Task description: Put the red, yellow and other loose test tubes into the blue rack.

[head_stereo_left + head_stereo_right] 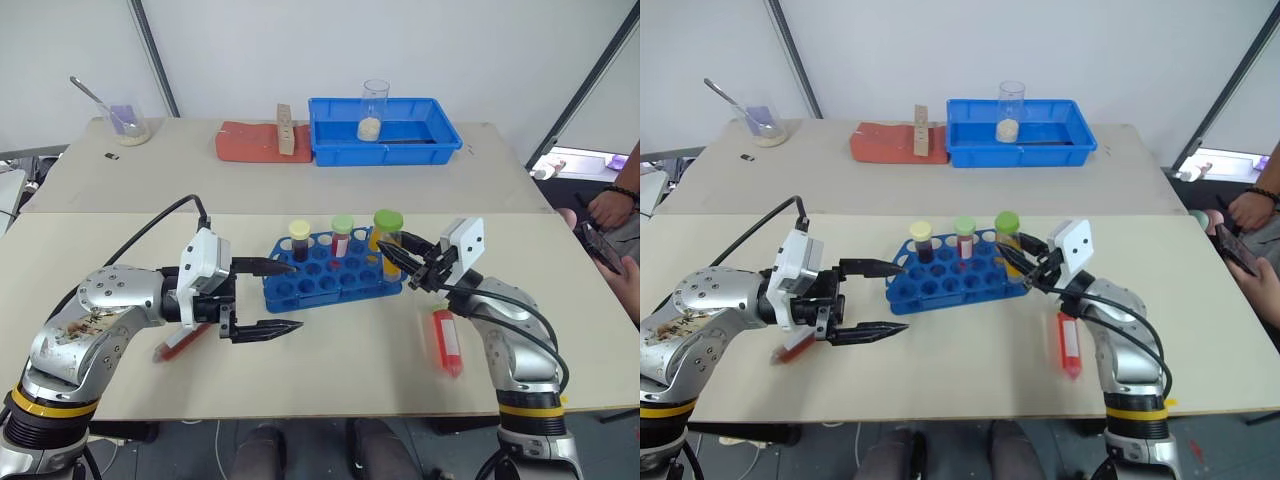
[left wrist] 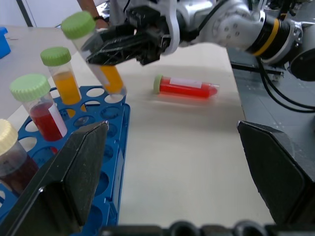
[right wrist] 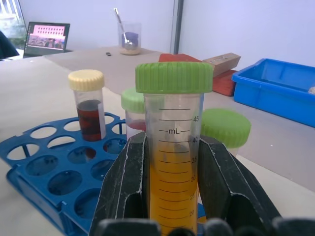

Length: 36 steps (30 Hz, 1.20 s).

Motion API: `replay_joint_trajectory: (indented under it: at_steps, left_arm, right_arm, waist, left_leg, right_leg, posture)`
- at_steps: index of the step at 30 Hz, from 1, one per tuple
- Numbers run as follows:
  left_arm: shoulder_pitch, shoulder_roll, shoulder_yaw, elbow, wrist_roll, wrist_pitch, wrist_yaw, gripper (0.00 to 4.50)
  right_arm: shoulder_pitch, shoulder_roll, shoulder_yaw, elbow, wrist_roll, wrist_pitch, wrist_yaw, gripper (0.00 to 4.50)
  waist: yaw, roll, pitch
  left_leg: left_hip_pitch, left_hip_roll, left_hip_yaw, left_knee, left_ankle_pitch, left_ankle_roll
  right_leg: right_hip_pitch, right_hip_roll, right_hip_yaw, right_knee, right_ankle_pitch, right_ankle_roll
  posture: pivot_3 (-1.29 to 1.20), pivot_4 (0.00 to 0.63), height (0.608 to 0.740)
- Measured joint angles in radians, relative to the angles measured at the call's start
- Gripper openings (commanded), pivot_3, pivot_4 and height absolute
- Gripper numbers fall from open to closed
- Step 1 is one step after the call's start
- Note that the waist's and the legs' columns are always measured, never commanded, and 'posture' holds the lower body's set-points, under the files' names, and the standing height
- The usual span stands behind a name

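Test tubes of clear plastic are the concern: the one with yellow liquid and a green cap (image 3: 173, 147) sits clamped upright between the right gripper's (image 1: 408, 262) black fingers (image 3: 125, 189), just at the right-hand end of the small bright-blue two-tier rack (image 1: 330, 275) in the middle of the frame, probably held vertical so that its tip can drop straight into a hole. Three capped tubes already stand in the rack's back row: a dark brown-red one with a cream cap (image 1: 300, 241), a red one with a pale green cap (image 1: 342, 236) and an orange-yellow one with a green cap (image 2: 63, 74). Right of the rack, lower in the frame, a red-filled tube (image 1: 447, 342) lies flat on the pale desk (image 1: 350, 370), not yet racked. The left gripper (image 1: 270, 297) hovers at the rack's left end with its fingers wide apart and nothing between them, likely ready to steady the rack. Under the left forearm, something red (image 1: 180, 343) lies on the desk; I cannot tell what.
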Motion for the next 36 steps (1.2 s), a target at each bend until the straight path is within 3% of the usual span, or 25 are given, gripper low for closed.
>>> replay_joint_trajectory:
  at_steps: [29,31,36]
  left_arm:
    - [-0.022,-0.032,-0.001,-0.026,-0.065,0.072,0.102,4.50]
    - [-0.022,-0.034,-0.001,-0.026,-0.065,0.072,0.107,4.50]
    - [-0.022,-0.039,-0.001,-0.034,-0.065,0.073,0.116,4.50]
  right_arm:
    - [0.092,0.119,0.052,0.086,0.009,-0.222,-0.214,0.96]
    - [0.097,0.119,0.054,0.087,0.012,-0.231,-0.211,1.97]
    - [0.133,0.085,0.055,0.092,0.011,-0.225,-0.201,3.62]
  waist:
    - [-0.014,0.000,0.000]
    - [-0.014,0.000,0.000]
    - [-0.016,0.000,0.000]
  left_leg:
    - [0.000,0.000,-0.001,0.000,0.000,0.000]
    - [0.000,0.000,-0.001,0.000,0.000,0.000]
    - [0.000,0.000,-0.001,0.000,0.000,0.000]
  right_leg:
    - [0.001,0.000,0.000,0.000,0.000,-0.001]
    - [0.001,0.000,0.000,0.000,0.000,-0.001]
    - [0.000,0.000,0.000,-0.001,-0.001,-0.001]
  posture:
    - [0.00,0.150,0.740]
    - [0.00,0.150,0.740]
    - [0.00,0.150,0.740]
